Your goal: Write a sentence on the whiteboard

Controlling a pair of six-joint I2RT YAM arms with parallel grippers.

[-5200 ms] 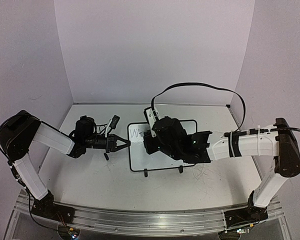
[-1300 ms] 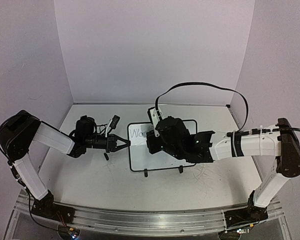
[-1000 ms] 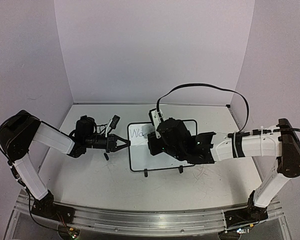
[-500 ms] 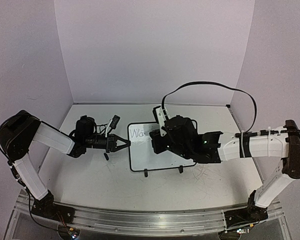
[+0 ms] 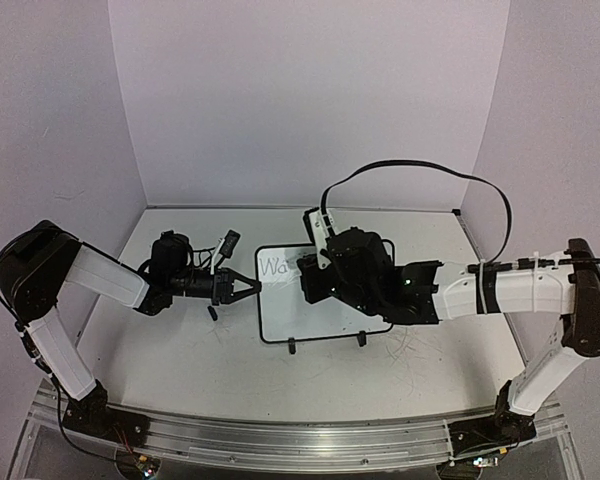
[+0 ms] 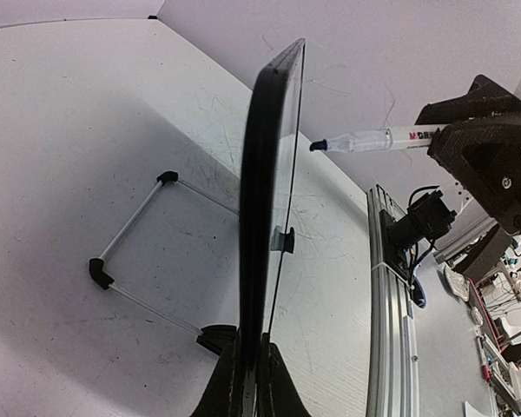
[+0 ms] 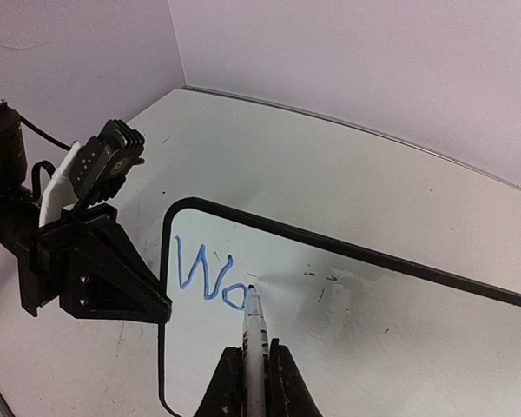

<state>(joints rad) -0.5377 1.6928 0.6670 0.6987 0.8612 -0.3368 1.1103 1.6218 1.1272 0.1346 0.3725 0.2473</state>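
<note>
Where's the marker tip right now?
In the right wrist view, the marker tip sits just right of the blue "Wo", near the whiteboard's upper-left corner, beside the left fingers pinching its left edge.

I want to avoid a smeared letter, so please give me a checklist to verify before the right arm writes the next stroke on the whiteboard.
1. The left gripper is shut on the left edge of the whiteboard: ok.
2. The right gripper is shut on the marker: ok.
3. The marker tip sits at the end of the blue writing: ok.
4. The tip touches the board surface: cannot tell.
5. Bare board remains to the right of the writing for more letters: ok.
6. The sentence is finished: not ok, only its first two letters show.
</note>
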